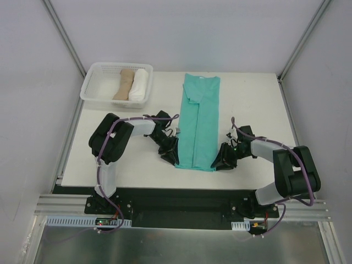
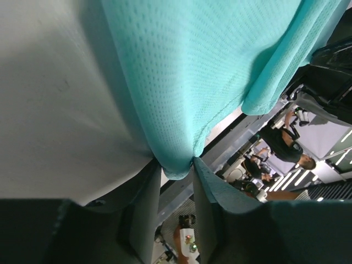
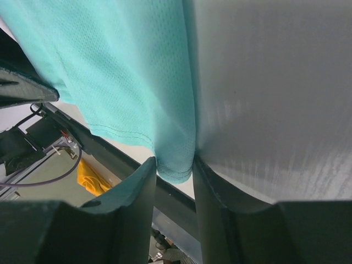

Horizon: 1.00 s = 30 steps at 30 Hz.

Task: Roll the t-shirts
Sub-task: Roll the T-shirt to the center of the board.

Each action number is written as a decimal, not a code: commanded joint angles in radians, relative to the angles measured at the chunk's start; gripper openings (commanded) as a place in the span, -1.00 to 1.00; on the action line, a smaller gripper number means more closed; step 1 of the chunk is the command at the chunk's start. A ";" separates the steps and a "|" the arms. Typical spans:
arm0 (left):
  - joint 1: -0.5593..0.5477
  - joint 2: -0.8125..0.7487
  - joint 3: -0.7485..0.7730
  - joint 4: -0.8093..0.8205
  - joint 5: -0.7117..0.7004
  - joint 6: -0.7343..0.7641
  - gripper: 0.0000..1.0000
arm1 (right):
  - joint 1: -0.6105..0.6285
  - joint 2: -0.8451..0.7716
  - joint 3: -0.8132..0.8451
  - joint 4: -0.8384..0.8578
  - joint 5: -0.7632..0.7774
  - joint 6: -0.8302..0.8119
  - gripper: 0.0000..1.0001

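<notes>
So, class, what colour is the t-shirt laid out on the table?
The t-shirt is teal-green, with a fine mesh weave; the left wrist view shows it best.

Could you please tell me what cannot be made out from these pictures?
1. Top view: how the left gripper and right gripper hold the folded teal-green cloth t-shirt; too small and dark there.
2. Both wrist views: the t-shirt's far end, cut off by the frame edge.
3. Top view: lower sides of the tan cloth roll and white cloth roll, hidden by the white plastic basket wall.
</notes>
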 commanded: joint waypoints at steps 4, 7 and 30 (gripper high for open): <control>-0.015 0.027 0.006 0.022 -0.039 0.006 -0.74 | 0.015 0.028 -0.023 -0.013 0.048 -0.011 -0.71; -0.015 -0.002 0.005 0.022 -0.029 0.007 -1.00 | 0.014 0.007 -0.003 -0.049 0.048 -0.030 -0.98; -0.005 -0.108 0.071 -0.004 -0.028 0.036 -1.00 | -0.023 -0.051 0.183 -0.156 0.036 -0.091 -0.99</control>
